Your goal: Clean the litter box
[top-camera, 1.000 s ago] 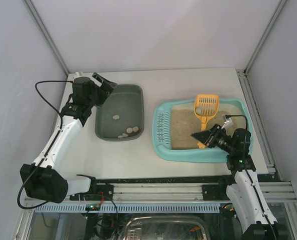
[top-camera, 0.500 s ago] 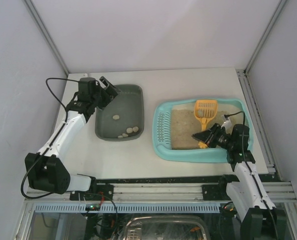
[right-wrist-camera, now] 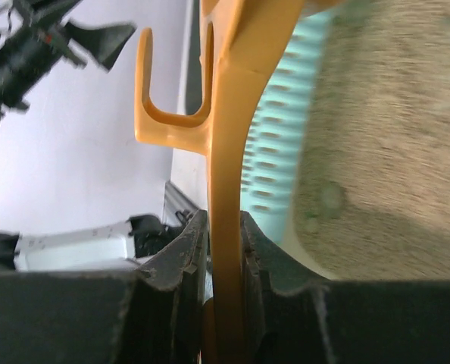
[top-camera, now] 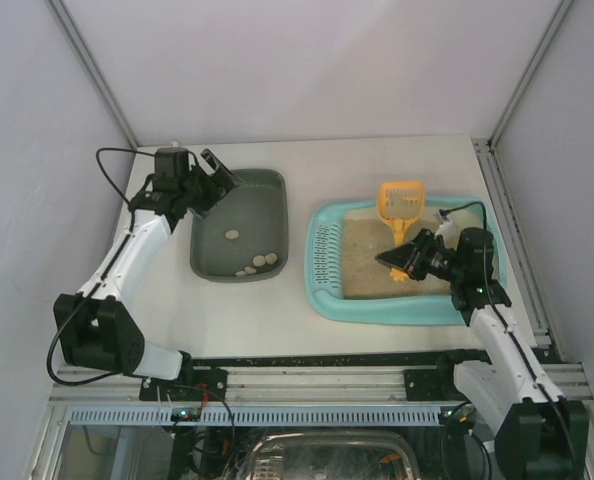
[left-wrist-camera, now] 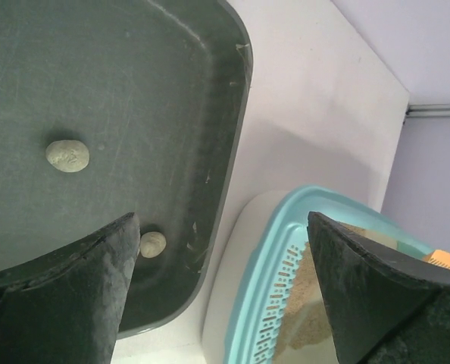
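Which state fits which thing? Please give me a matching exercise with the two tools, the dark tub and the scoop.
Column A
1. left tool
2. right tool
3. dark tub
4. scoop

Column B
a. holds a few pebbles
b. open
c. orange
d. shut on the scoop's handle

Pairs: 1-b, 2-d, 3-a, 4-c
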Motion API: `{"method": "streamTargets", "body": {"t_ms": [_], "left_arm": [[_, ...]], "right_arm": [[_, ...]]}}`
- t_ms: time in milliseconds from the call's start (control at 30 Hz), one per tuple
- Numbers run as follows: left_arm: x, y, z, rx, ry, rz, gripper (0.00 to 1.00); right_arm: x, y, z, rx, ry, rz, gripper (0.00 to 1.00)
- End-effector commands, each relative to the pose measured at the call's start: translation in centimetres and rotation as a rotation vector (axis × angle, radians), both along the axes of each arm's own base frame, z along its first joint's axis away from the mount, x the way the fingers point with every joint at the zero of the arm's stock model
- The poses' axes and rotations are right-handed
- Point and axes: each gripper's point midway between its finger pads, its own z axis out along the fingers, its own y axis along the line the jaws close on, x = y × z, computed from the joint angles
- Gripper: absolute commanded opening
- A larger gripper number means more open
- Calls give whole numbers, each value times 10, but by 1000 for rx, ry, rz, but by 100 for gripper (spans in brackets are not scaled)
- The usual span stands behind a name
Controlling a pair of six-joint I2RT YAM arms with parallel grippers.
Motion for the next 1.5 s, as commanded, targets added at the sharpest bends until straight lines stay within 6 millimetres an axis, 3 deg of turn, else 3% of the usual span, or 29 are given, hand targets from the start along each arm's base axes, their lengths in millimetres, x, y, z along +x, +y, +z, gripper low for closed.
{"method": "streamTargets", "body": {"t_ms": [0,133,267,300,433,533,633,867,1067,1200,1467], "left_arm": [[9,12,50,-27,-40,-45,97],[6,36,72,1,-36,29,100],[-7,78,73,-27,-1,279,100],[-10,89,71,-45,-14,335,100],[-24,126,60,-179,-80,543,100],[-35,143,57,-134,-49,584,100],[-47,154,53,-38,11,593,100],[-68,166,36,-96,35,624,100],[-92,176,49,-45,-17,696,100],[-97,173,57,-55,-37,690,100],[-115,168,78,-75,-117,700,100]], "right_arm": [[13,36,51,-2,-118,68,0],[19,88,66,-129,-119,182,0],[32,132,60,-326,-60,294,0],[40,144,68,-360,-75,310,0],[52,182,35,-474,18,430,0],[62,201,18,-551,38,473,0],[72,208,1,-656,51,488,0],[81,220,-31,-1043,-79,481,0],[91,217,-29,-1379,-241,400,0],[100,211,-22,-1579,-358,324,0],[109,207,-18,-1684,-414,261,0]]}}
